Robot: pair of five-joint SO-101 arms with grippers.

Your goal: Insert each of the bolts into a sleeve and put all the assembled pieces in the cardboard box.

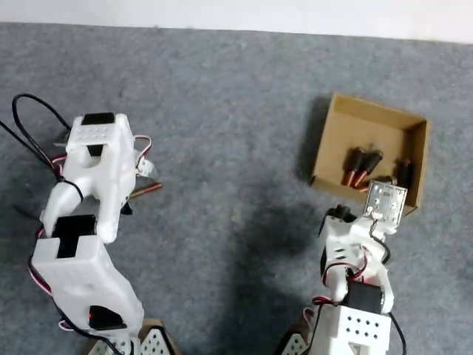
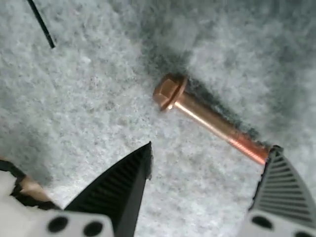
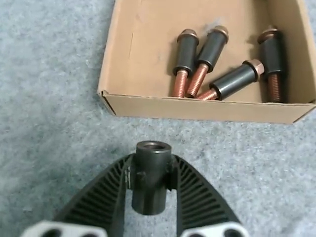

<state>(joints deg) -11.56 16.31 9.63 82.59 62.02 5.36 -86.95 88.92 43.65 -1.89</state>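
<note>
Grey bench [image 1: 222,81] under everything. In the high view my left arm [image 1: 89,222] sits at 8 o'clock and my right arm [image 1: 355,266] at 5. The box [image 1: 344,129] is at 2 o'clock, just beyond the right arm, with four assembled pieces [image 3: 232,81] lying in it. The right pincer [image 3: 152,165] is pinching a sleeve [image 3: 149,192] upright, bore open at the top, near the box wall. The left pincer [image 2: 211,148] is spread wide over a loose bolt [image 2: 207,121], which lies flat on the bench at 9 o'clock. One fingertip is right at the threaded end, touching or not I can't tell, and the other stands apart from the head.

That's my worry. If I close like this, I reckon I catch only the thread tip, and the bolt pivots or rolls out. A skewed bolt could then jam at the sleeve mouth or knock the sleeve loose, since it's gripped only by its sides.
</note>
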